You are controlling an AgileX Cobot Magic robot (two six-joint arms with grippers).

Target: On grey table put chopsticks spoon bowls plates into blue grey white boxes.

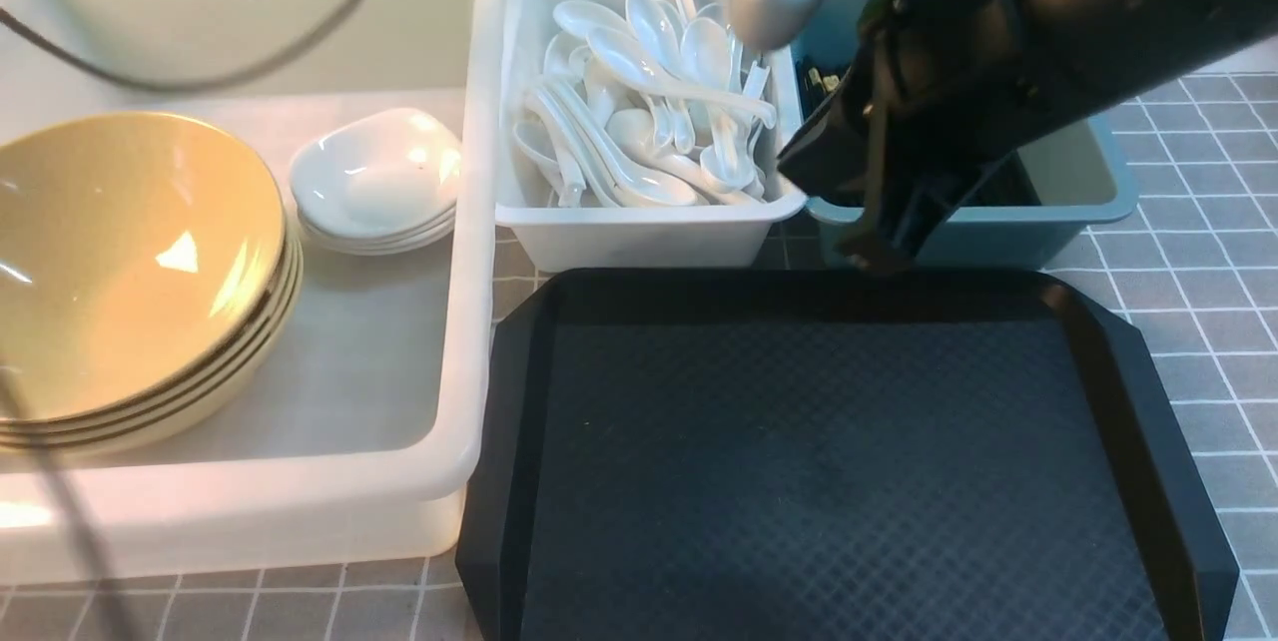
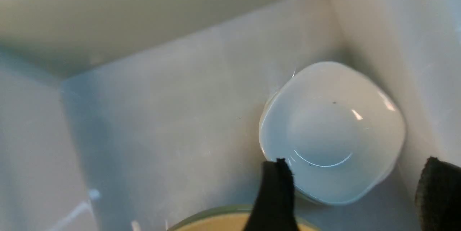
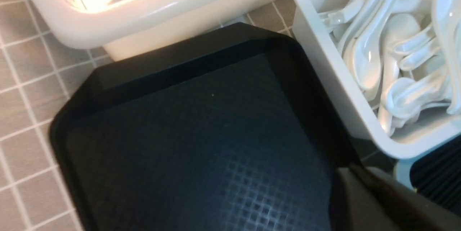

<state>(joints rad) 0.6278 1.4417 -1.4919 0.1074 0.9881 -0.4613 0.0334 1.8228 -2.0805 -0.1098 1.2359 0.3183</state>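
**Dishes boxed around the black tray (image 1: pixel 839 461)**

On grey table (image 1: pixel 1198 262), left of tray: big white tub (image 1: pixel 479 222) with stacked yellow bowls (image 1: pixel 130 262) and white plates (image 1: pixel 379 177). Behind tray: white bin (image 1: pixel 639 237) of spoons (image 1: pixel 649 112), blue-grey bin (image 1: pixel 1018 237) with chopsticks (image 1: pixel 824 80). Over plates, left gripper (image 2: pixel 356 162), fingers spread, holding nothing. At tray's far edge, right gripper (image 1: pixel 879 247) pinched closed, probably something thin in it.

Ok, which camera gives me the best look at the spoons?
Front view: most of the pile of spoons in the white bin shows. The right wrist view cuts off part of it; the left wrist view shows none.
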